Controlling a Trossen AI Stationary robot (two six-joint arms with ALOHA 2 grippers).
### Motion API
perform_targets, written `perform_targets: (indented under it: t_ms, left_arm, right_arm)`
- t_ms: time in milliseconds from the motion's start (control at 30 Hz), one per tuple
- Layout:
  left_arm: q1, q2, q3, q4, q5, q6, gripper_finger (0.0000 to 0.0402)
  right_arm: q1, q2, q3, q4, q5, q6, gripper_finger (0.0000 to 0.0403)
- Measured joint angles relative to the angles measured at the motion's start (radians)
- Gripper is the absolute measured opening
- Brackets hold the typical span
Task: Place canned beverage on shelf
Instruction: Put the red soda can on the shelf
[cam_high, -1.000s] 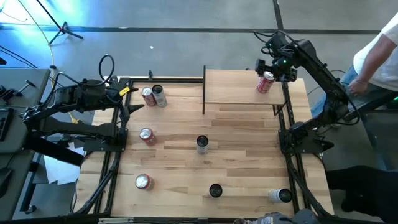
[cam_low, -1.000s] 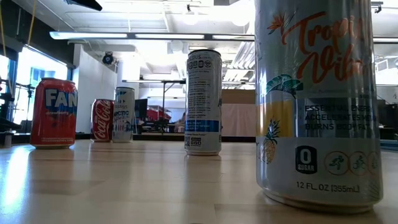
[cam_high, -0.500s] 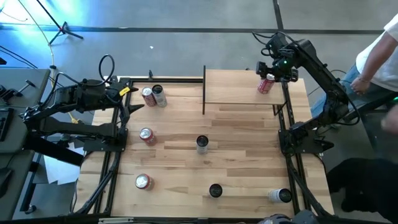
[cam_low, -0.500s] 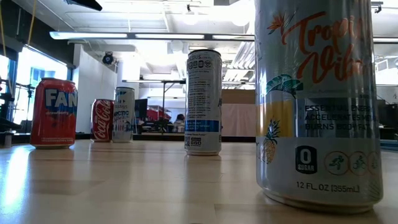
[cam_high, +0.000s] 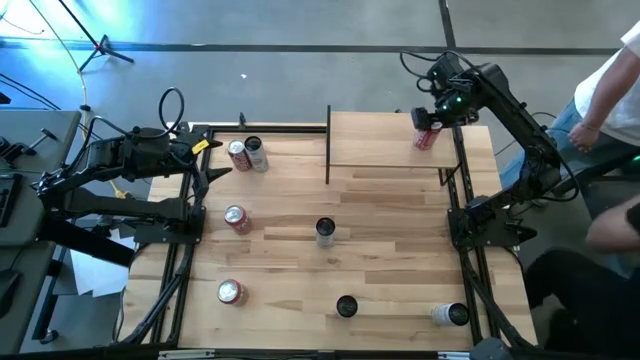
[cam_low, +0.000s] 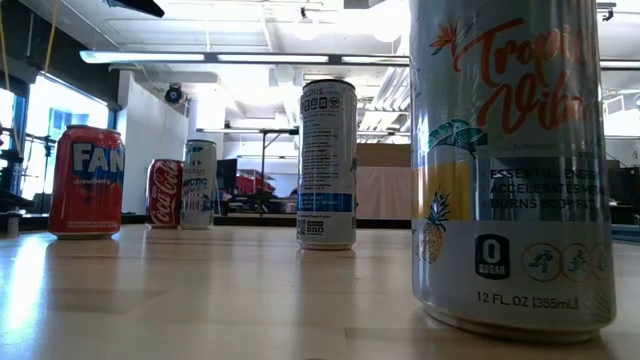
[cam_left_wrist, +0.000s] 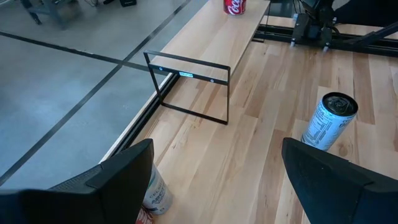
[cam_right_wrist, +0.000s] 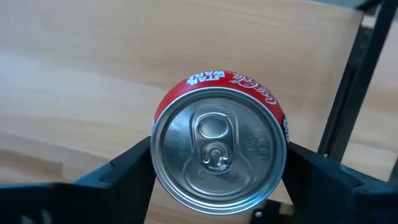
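The shelf (cam_high: 380, 140) is a light-wood board with a thin black frame at the table's far right; it also shows in the left wrist view (cam_left_wrist: 211, 37). A red Coca-Cola can (cam_high: 424, 138) is at its far right corner, upright, under my right gripper (cam_high: 431, 120). In the right wrist view my right gripper (cam_right_wrist: 217, 171) is shut on the can (cam_right_wrist: 217, 146), whose silver top faces the camera. My left gripper (cam_left_wrist: 214, 186) is open and empty at the table's far left (cam_high: 205, 160). My right gripper pinches the red can's round wall (cam_right_wrist: 157, 149) between its two fingers, one on each side, just below the top rim. The fingers come from above, pointing down. The can is upright; in the left wrist view its bottom (cam_left_wrist: 235, 10) seems to rest on the shelf board.
Several other cans stand on the tabletop: two at the far left (cam_high: 246, 154), a red one (cam_high: 237, 218), a slim one mid-table (cam_high: 325, 232), and three near the front (cam_high: 346, 306). A black shelf post (cam_right_wrist: 348, 81) stands beside the can. A person (cam_high: 600, 90) is at the right.
My right gripper has turned and closed on the red can, which has hardly moved. The person at the right has moved.
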Motion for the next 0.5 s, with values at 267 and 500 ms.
perform_targets:
  t_ms: [267, 500]
  left_arm:
    - [0.0, 0.0, 0.0, 0.0, 0.0, 0.0, 0.0335]
    - [0.0, 0.0, 0.0, 0.0, 0.0, 0.0, 0.0335]
  right_arm:
    - [0.0, 0.0, 0.001, -0.009, 0.0, -0.143, 0.0289]
    - [0.0, -0.001, 0.001, -0.014, -0.024, -0.232, 0.0289]
